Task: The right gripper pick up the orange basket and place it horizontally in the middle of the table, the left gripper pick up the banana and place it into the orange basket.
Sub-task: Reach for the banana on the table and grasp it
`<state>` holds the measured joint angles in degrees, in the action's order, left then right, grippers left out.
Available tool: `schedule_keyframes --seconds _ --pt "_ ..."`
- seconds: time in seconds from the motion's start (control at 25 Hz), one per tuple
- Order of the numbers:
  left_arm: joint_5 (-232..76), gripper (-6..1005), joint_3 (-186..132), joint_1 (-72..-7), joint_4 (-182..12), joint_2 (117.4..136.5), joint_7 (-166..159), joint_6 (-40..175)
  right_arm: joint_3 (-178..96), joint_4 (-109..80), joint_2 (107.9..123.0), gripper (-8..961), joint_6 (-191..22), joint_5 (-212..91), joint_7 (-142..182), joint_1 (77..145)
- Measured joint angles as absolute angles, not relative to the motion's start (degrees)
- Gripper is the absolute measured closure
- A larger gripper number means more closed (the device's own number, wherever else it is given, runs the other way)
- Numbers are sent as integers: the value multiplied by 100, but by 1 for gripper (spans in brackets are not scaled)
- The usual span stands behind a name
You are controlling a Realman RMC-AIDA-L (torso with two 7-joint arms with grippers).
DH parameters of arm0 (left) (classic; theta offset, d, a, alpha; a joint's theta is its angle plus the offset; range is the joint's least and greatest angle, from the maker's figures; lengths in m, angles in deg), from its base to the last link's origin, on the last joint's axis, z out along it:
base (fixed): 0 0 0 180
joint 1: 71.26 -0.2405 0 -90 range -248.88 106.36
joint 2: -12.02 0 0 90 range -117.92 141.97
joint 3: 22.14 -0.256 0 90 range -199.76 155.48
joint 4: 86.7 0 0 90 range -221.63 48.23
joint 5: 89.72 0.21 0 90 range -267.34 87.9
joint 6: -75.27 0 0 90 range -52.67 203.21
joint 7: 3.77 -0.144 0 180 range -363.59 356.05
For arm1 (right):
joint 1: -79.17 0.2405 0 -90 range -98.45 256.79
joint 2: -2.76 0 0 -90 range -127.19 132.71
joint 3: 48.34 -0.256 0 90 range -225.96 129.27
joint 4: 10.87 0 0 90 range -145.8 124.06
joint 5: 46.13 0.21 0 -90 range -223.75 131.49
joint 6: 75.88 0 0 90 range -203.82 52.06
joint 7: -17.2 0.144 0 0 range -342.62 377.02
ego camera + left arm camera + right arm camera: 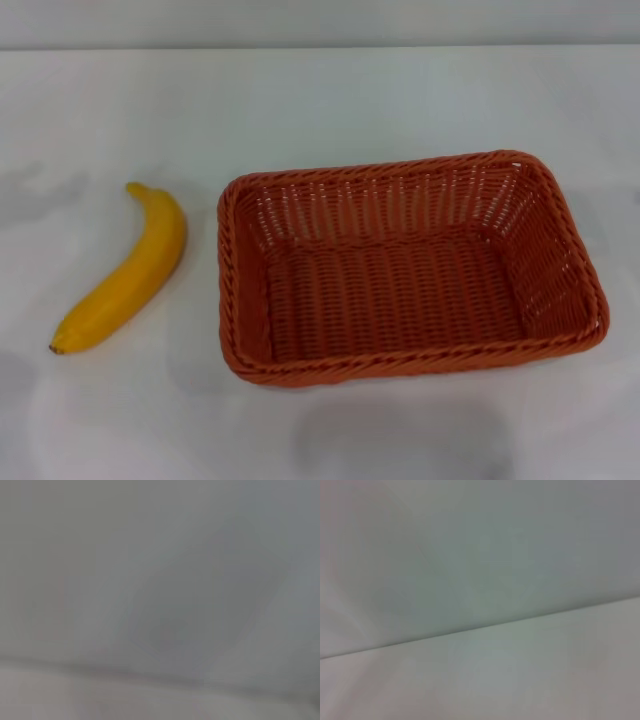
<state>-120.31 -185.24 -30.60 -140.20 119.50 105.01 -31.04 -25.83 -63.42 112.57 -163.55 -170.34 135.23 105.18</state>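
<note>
The orange basket (405,275) lies lengthwise across the white table (330,110), a little right of centre in the head view, and nothing is inside it. The yellow banana (127,270) rests on the table just left of the basket, apart from it, its dark tip toward the front left. Neither gripper shows in any view. Both wrist views hold only plain pale surface.
The table's far edge (320,47) runs along the top of the head view. Bare tabletop surrounds the basket and banana on all sides. Faint shadows fall on the front of the table.
</note>
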Motion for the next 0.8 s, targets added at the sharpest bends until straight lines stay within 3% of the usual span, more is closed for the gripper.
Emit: schedule_keyframes --seconds 0.16,0.32,0.56,0.8 --pt "-9997 112 -18530 -2170 -14185 11652 10929 -3287 -2595 -6339 11287 93 -15965 -16888 13166 10373" --pt "-8285 113 -18535 -1363 -14155 11562 11036 -3260 -2601 -6334 11331 93 -15702 -16774 12827 10337" --pt "-6320 113 -18536 -364 -13813 11867 11245 -2580 -2613 -6316 11378 93 -15394 -16560 12456 10270" --pt "-5495 171 -18536 -32 -13103 12133 11608 -1959 -2619 -6143 11399 93 -15222 -16046 12031 10111"
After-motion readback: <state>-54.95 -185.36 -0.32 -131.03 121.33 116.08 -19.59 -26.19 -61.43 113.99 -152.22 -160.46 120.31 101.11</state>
